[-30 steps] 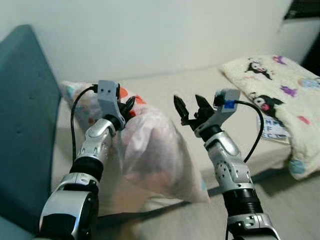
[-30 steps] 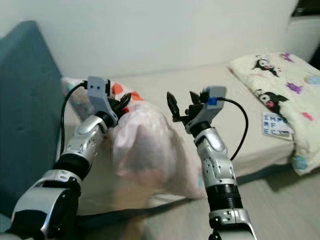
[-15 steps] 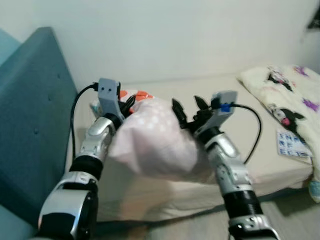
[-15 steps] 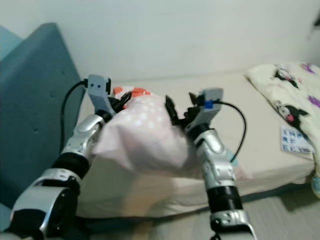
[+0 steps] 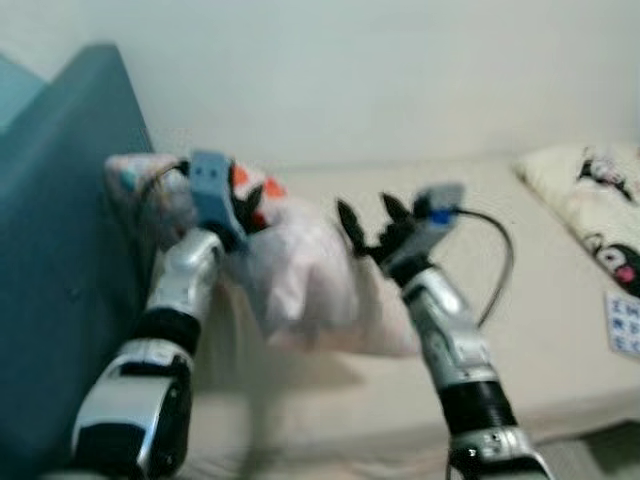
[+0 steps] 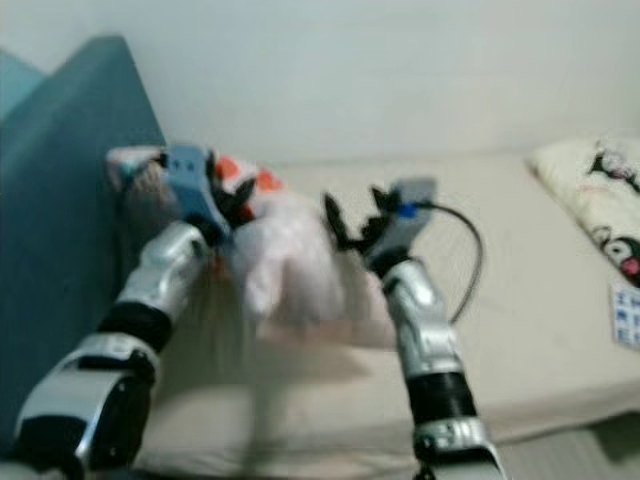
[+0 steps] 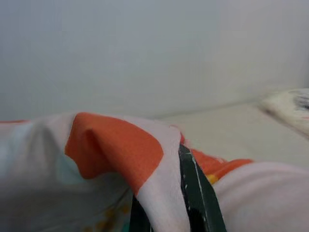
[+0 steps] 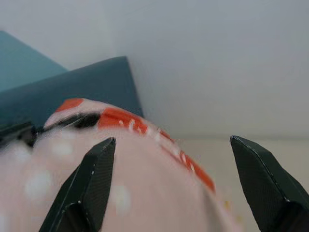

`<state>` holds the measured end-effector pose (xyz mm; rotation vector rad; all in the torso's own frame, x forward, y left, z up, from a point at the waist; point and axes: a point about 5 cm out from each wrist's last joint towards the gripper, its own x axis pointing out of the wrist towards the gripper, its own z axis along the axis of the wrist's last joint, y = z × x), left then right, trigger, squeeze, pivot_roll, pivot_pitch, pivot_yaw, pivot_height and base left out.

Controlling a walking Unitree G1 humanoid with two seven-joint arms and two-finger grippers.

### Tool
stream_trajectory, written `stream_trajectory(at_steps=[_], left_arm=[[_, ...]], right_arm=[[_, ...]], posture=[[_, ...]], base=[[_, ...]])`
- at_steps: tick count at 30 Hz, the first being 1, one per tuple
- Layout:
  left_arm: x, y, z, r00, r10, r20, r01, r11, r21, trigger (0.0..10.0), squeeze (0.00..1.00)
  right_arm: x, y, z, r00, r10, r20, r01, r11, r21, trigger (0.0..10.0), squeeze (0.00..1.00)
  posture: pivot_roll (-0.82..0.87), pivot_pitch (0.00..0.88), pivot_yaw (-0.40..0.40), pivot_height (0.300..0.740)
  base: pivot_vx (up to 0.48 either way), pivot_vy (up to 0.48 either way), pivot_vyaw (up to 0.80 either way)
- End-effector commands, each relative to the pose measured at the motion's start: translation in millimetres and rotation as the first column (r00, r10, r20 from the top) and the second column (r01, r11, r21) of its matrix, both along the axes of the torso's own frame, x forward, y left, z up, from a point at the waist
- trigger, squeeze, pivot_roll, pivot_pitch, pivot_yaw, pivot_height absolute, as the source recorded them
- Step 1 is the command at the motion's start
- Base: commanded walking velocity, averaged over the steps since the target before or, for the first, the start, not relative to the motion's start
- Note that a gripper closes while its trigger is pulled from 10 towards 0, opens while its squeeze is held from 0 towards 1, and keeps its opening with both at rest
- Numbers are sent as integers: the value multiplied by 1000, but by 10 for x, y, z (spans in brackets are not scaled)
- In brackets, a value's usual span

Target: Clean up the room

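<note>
- No text, brand, number or sign can be read anywhere; the head views are blurred.
- A small white label [image 5: 625, 325] at the right edge of the bed [image 5: 520, 300] carries rows of blue marks, too blurred to read.
- The cream blanket [image 5: 600, 210] near the bed's far right corner bears printed cartoon figures, with no lettering that can be made out.

Pink dotted pillow [image 5: 300, 275], lifted above bed [image 5: 540, 300]

Pink white-dotted pillow [image 5: 300, 275], teal headboard [image 5: 60, 230], beige mattress [image 5: 540, 300].
</note>
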<state>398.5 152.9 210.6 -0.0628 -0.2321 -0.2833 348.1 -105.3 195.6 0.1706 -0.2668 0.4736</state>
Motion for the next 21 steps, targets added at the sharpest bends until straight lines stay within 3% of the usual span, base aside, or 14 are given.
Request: stream_trajectory(at_steps=[1, 9, 12, 16, 18, 19, 21], left_arm=[[4, -46, 211, 995, -18, 101, 17, 1000, 9, 10000, 0], [-19, -95, 188, 992, -55, 116, 54, 998, 16, 10000, 0], [-37, -259, 196, 978, -138, 157, 126, 988, 84, 10000, 0], [-42, -332, 206, 970, -171, 171, 153, 981, 116, 10000, 0], [-29, -381, 200, 971, -171, 168, 143, 976, 163, 10000, 0], [-8, -438, 169, 975, -153, 160, 109, 961, 254, 10000, 0], [15, -432, 75, 987, -98, 124, 54, 947, 318, 10000, 0]], right_arm=[[-2, -79, -25, 1000, -30, -5, 30, 999, -19, 10000, 0], [-6, -84, -73, 999, -49, -19, 48, 998, -50, 10000, 0], [2, -86, -94, 997, -69, -28, 67, 995, -77, 10000, 0], [3, -96, -103, 996, -81, -31, 78, 993, -84, 10000, 0], [3, -117, -109, 995, -98, -34, 95, 992, -87, 10000, 0], [0, -149, -120, 992, -122, -38, 118, 989, -92, 10000, 0], [-8, -166, -128, 990, -135, -40, 130, 987, -97, 10000, 0]], posture=[[-232, 39, 7, 740], [-237, 47, 2, 740], [-244, 54, 1, 740], [-249, 56, 3, 740], [-256, 61, 7, 740], [-263, 67, 12, 740], [-268, 71, 15, 740]], base=[[0, 0, 0], [0, 0, 0], [0, 0, 0], [0, 0, 0], [0, 0, 0], [0, 0, 0], [0, 0, 0]])
